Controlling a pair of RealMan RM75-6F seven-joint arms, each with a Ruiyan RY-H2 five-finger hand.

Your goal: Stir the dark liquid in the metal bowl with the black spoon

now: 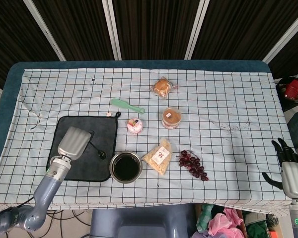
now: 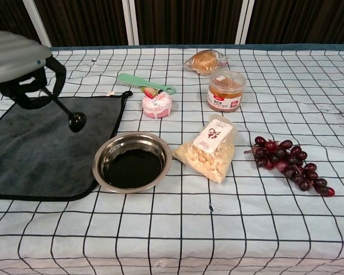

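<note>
My left hand (image 1: pixel 74 142) (image 2: pixel 18 60) holds the black spoon (image 2: pixel 67 113) (image 1: pixel 96 149) lifted above the dark grey towel (image 1: pixel 84 166) (image 2: pixel 28 154). The spoon's round bowl end points down and to the right, left of the metal bowl (image 1: pixel 125 167) (image 2: pixel 132 162), which holds dark liquid. The spoon is apart from the bowl. My right hand (image 1: pixel 290 168) hangs off the table's right edge in the head view, fingers spread, holding nothing.
Near the bowl lie a bag of snacks (image 2: pixel 212 148), a bunch of dark grapes (image 2: pixel 292 163), a pink cake toy (image 2: pixel 156 103), a green comb (image 2: pixel 144 83), an orange-filled jar (image 2: pixel 225 90) and a wrapped bun (image 2: pixel 205 60). A checked cloth (image 2: pixel 218 229) covers the table.
</note>
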